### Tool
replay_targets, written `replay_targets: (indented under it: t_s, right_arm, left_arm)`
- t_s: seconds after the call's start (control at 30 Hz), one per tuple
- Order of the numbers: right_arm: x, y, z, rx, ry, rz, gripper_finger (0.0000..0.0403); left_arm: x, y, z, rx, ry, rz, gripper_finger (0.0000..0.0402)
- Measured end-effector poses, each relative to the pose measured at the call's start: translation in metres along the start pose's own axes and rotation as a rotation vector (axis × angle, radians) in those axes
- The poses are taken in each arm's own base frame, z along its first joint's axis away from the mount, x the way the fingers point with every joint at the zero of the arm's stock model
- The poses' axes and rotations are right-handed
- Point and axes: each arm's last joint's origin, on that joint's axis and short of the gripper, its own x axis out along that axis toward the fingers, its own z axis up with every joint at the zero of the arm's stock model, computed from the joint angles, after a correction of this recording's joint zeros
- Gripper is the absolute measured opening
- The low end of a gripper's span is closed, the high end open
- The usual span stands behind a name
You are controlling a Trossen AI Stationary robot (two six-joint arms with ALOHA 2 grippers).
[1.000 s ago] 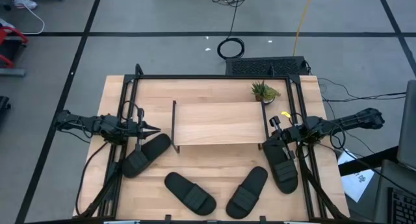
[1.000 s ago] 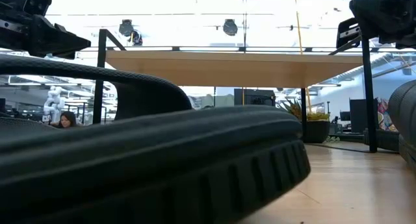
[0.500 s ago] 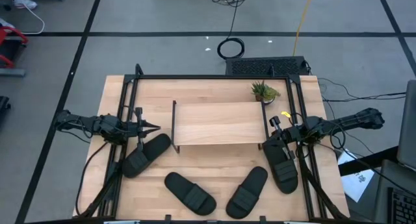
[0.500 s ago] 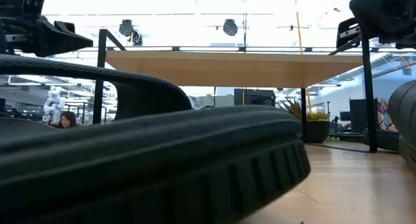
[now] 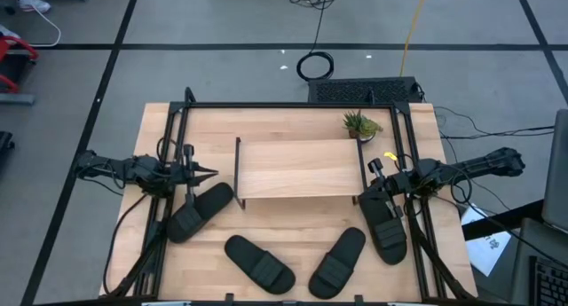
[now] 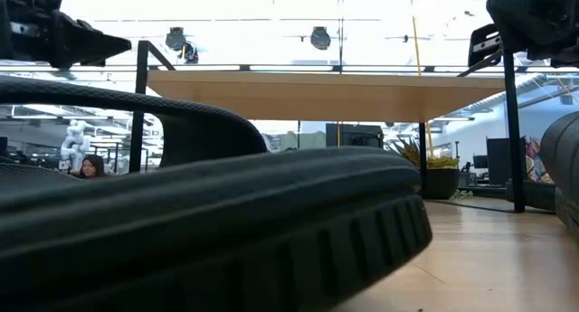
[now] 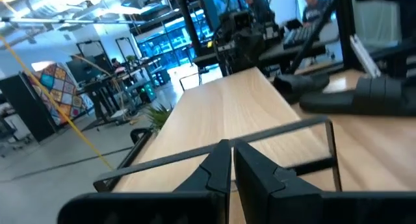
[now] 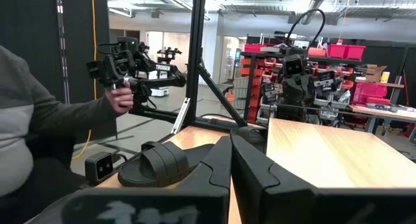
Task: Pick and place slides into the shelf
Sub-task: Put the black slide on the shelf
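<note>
Slides all lying on the table, none on the shelf yet.

Four black slides are sitting in front of the shelf (image 5: 302,168): left slide (image 5: 199,211) just beside the left gripper (image 5: 209,174), two middle slides (image 5: 258,262) (image 5: 337,262) nearest the table's (image 5: 266,120) front edge, right slide (image 5: 385,224) under the right gripper (image 5: 380,187). Both grippers are hovering with fingers pressed together, gripping nothing, so by my reading the whole job is waiting: every slide needs lifting and placing. Slides are looking like matte moulded foam or rubber, with oval soles, ribbed edges and broad arched straps. Shelf is showing a smooth pale wood plank on thin black metal legs, matching the table's grain. A small spiky plant (image 5: 360,124) is standing behind the shelf's right end.
</note>
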Motion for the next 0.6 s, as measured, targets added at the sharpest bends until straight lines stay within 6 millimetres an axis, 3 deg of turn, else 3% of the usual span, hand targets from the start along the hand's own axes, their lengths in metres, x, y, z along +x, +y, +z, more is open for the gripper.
replay_targets:
  t_s: [0.27,0.6]
  right_arm:
    - [0.000,0.000,0.002,-0.090,-0.019,-0.001,0.0000]
    - [0.000,0.000,0.002,-0.118,-0.022,-0.003,0.0000]
  left_arm:
    - [-0.001,0.004,0.012,-0.124,-0.126,0.033,0.0026]
    - [-0.003,0.009,0.024,-0.058,-0.249,0.090,0.0026]
